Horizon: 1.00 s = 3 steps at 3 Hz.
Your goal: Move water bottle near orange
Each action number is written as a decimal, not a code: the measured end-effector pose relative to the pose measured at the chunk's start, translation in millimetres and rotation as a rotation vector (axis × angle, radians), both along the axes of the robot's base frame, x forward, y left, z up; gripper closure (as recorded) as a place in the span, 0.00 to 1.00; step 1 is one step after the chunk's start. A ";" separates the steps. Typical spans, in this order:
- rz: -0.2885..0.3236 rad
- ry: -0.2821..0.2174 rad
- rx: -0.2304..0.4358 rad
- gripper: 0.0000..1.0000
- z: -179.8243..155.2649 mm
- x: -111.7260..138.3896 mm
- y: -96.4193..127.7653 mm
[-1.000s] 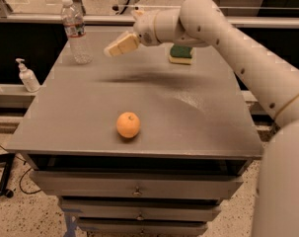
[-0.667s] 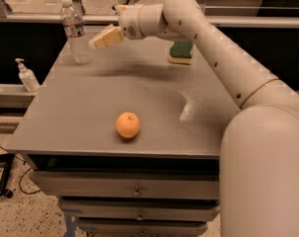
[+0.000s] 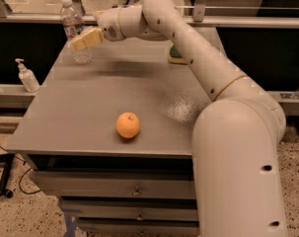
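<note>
The water bottle (image 3: 74, 29) stands upright at the far left corner of the grey table (image 3: 90, 112); it is clear and ribbed, with a white cap and a label band. The orange (image 3: 128, 125) lies near the table's front edge, well apart from the bottle. My gripper (image 3: 85, 38) reaches across the back of the table from the right, and its tan fingers (image 3: 90, 36) are right beside the bottle's right side at label height. I cannot see whether they touch it.
A green-and-yellow sponge (image 3: 176, 56) lies at the back of the table, partly behind my arm. A small white pump bottle (image 3: 26, 76) stands on a lower ledge to the left. Drawers (image 3: 134, 189) are under the table's front edge.
My gripper has moved left across the back of the table, from near the middle to right beside the water bottle. The bottle and the orange have not moved.
</note>
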State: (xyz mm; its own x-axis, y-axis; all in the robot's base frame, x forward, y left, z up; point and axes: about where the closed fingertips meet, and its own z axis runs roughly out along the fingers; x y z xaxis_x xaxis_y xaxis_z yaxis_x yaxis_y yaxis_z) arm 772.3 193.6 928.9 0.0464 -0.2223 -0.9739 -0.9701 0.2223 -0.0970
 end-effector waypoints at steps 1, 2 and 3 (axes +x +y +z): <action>0.056 0.031 0.034 0.18 -0.6 -9.9 25.4; 0.080 0.033 0.059 0.41 -0.9 -15.4 39.7; 0.076 0.023 0.080 0.64 0.6 -17.8 41.2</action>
State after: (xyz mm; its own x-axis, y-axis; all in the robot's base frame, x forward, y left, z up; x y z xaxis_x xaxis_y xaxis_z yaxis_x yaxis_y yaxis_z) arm 754.5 234.8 929.5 0.0378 -0.1410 -0.9893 -0.9862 0.1543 -0.0596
